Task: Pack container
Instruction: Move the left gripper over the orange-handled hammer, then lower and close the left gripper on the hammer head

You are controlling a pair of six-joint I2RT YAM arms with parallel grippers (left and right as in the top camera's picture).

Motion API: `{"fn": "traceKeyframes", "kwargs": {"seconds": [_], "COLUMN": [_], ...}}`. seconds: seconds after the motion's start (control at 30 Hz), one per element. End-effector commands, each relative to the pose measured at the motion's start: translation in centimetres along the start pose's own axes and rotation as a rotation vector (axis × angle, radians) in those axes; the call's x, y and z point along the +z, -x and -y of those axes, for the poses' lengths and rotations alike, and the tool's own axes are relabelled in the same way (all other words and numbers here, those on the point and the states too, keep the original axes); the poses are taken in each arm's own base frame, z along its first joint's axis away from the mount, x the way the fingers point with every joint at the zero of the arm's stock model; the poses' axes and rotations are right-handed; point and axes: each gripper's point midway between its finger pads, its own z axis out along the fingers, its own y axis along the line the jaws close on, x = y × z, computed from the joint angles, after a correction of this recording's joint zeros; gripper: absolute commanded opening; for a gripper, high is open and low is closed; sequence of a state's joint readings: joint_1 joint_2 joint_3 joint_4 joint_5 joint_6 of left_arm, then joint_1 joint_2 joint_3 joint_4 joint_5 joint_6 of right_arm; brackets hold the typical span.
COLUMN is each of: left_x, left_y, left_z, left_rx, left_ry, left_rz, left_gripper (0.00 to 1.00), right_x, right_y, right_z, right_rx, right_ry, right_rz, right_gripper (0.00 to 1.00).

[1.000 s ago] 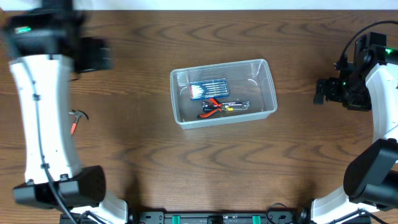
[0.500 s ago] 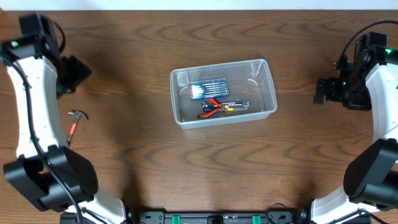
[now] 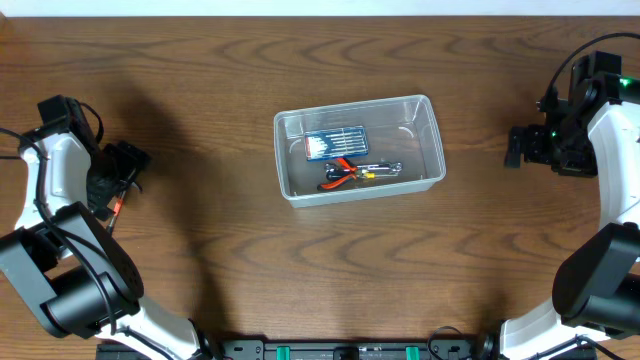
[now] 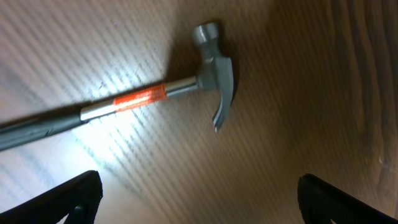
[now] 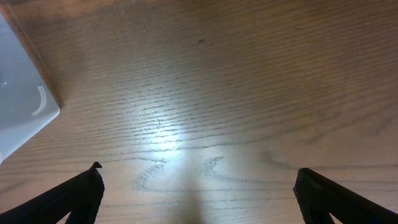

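Container well off to right of my left gripper, pliers and blue case inside; left jaws wide, hammer just ahead, not yet lined up for grab; right gripper wide, empty, idle near container

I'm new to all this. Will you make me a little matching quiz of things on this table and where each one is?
1. hammer
2. drill-bit case
3. pliers
4. right gripper

A. red handles, inside the container
B. on the table, under the left gripper
C. blue, inside the container
D. open, over the table

Pairs: 1-B, 2-C, 3-A, 4-D.
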State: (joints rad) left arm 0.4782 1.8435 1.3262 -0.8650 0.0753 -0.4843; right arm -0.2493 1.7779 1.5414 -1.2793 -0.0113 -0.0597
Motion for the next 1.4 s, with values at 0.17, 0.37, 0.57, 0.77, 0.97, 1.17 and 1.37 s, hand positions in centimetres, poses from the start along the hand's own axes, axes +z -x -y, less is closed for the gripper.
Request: {"fn": "traceKeyframes", "kwargs": {"seconds": [0.17, 0.37, 0.57, 0.77, 0.97, 1.17, 1.37], "left_x": [3.1, 4.7, 3.8, 2.4, 2.0, 3.8, 5.7], "left_y": [0.5, 0.9, 2.5, 4.0, 5.1, 5.1, 4.2], "left_z": [0.1, 0.4, 1.2, 1.2, 0.8, -0.1, -0.4], "left_rx": [0.015, 0.02, 0.037, 0.047, 0.053, 0.035, 0.022], "left_ry": [0.0, 0.001, -0.02, 0.011, 0.028, 0.049, 0.066], "left_rz": [-0.036, -0.035, 0.014, 0.061, 0.097, 0.06, 0.005], "left_gripper": [0.98, 0.98, 0.98, 0.98, 0.99, 0.99, 0.98], "right_x": [0.2, 0.2, 0.2, 0.2, 0.2, 0.2, 0.2], "right_y": [-0.4, -0.6, -0.7, -0.7, -0.7, -1.2, -1.4], "right_z": [-0.3, -0.3, -0.3, -0.3, -0.3, -0.3, -0.3], "right_rx": [-0.032, -0.032, -0.03, -0.02, 0.015, 0.025, 0.034], "right_ry": [0.005, 0.002, 0.003, 0.003, 0.003, 0.003, 0.003], "right_rz": [-0.021, -0.029, -0.03, -0.03, -0.032, -0.05, -0.062], "right_gripper": [0.99, 0.99, 0.99, 0.99, 0.99, 0.99, 0.99]}}
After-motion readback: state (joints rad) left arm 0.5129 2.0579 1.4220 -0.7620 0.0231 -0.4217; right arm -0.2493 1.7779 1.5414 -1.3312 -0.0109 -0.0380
